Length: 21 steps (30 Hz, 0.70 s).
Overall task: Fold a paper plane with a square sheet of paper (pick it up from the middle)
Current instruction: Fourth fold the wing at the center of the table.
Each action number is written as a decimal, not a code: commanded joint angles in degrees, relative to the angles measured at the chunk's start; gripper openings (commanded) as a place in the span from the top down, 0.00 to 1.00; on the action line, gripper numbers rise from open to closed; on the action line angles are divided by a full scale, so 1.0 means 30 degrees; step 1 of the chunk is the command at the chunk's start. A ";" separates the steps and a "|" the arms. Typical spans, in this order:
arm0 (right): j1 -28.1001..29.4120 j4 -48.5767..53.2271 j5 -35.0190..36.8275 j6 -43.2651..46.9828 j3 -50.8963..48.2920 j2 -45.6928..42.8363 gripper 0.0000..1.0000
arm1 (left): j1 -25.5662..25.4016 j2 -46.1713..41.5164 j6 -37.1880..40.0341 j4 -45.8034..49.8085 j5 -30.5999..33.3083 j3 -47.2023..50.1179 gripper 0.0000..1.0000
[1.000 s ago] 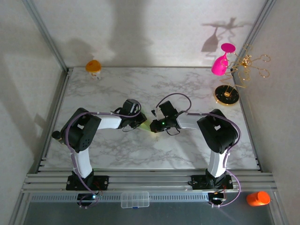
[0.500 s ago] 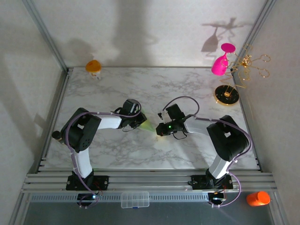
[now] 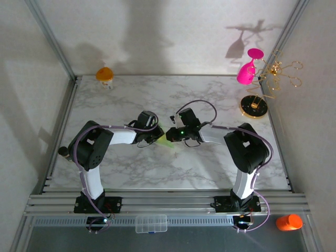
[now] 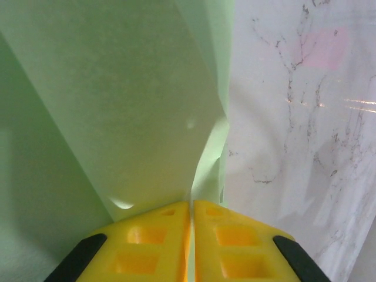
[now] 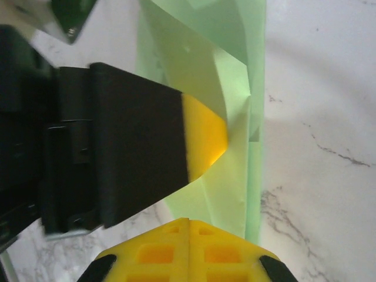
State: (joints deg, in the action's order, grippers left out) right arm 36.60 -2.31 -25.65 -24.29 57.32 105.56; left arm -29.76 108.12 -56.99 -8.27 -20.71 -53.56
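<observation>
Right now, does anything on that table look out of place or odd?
The green paper, pinched by the left claw at mid-table, looks buckled: its layers bend unevenly instead of lying flat.

The top camera looks down over the whole worktop (image 3: 220,105) from above its near edge; both wrist cameras sit close on the folded green paper (image 4: 117,88), which all three views share.
</observation>
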 commanded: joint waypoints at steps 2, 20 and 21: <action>0.0251 0.0517 0.0052 -0.0362 0.0695 0.0944 1.00 | -0.0071 0.1773 0.0365 0.3727 0.2245 0.0773 0.87; 0.0251 0.2641 0.1584 -0.0069 -0.1376 0.1203 1.00 | -0.0071 -0.1907 0.3313 0.1057 0.0132 0.0178 0.83; 0.0251 0.2669 0.1596 -0.0105 -0.1585 0.1056 1.00 | -0.0071 -0.2315 0.3605 0.0827 0.0163 0.0359 0.83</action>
State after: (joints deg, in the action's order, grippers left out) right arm 37.01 -1.30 -23.77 -24.88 56.31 108.42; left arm -29.91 105.71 -51.09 -6.39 -20.53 -53.78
